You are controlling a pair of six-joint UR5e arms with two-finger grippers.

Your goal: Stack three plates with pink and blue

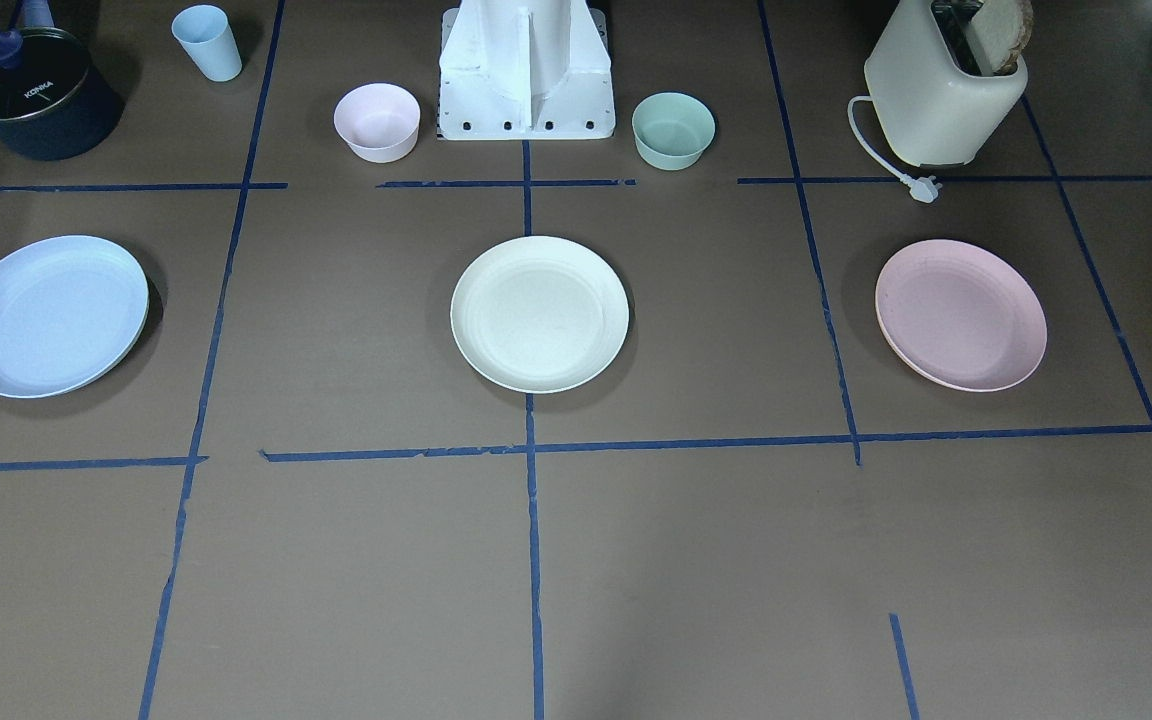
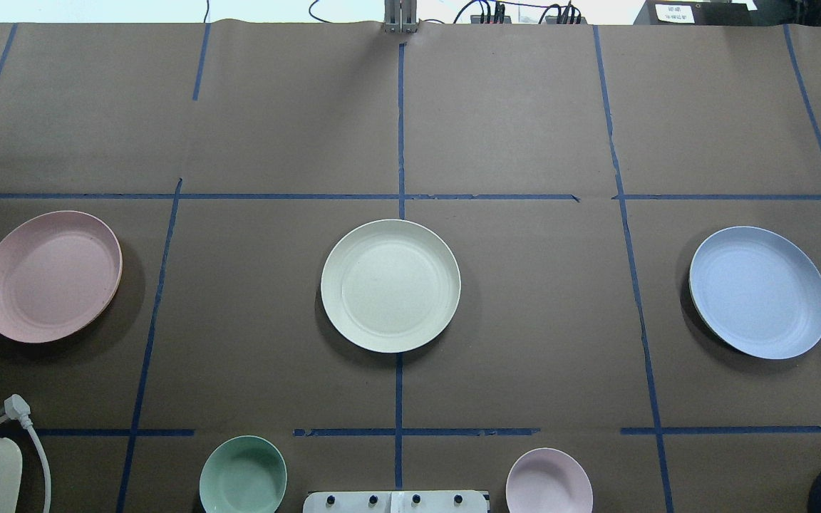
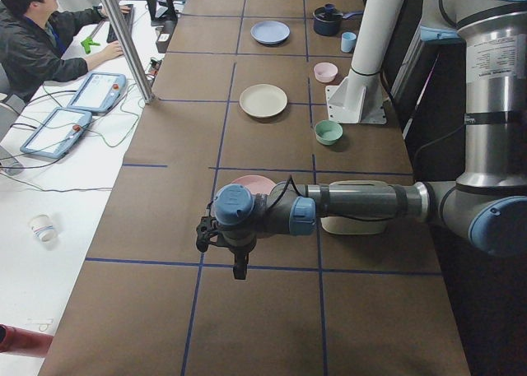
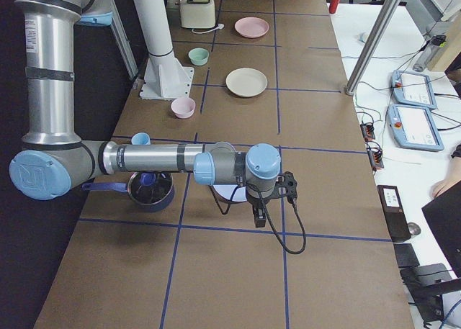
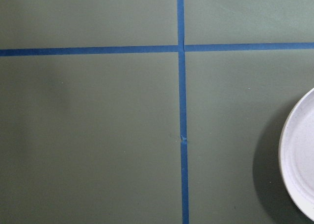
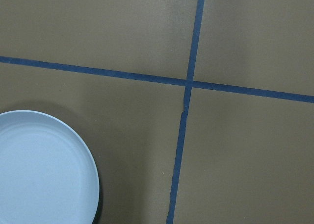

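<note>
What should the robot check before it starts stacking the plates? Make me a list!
1. Cream plate in the middle is empty: ok.
2. Pink plate is empty and lying flat: ok.
3. Blue plate is empty and lying flat: ok.
4. Small pink bowl and green bowl sit apart from the plates: ok.
5. Left gripper open and ready: cannot tell.
6. Right gripper open and ready: cannot tell.

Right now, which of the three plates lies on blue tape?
The cream-white round plastic plate in the middle: tape runs under it. The pale pink plate and pale blue plate touch none.
</note>
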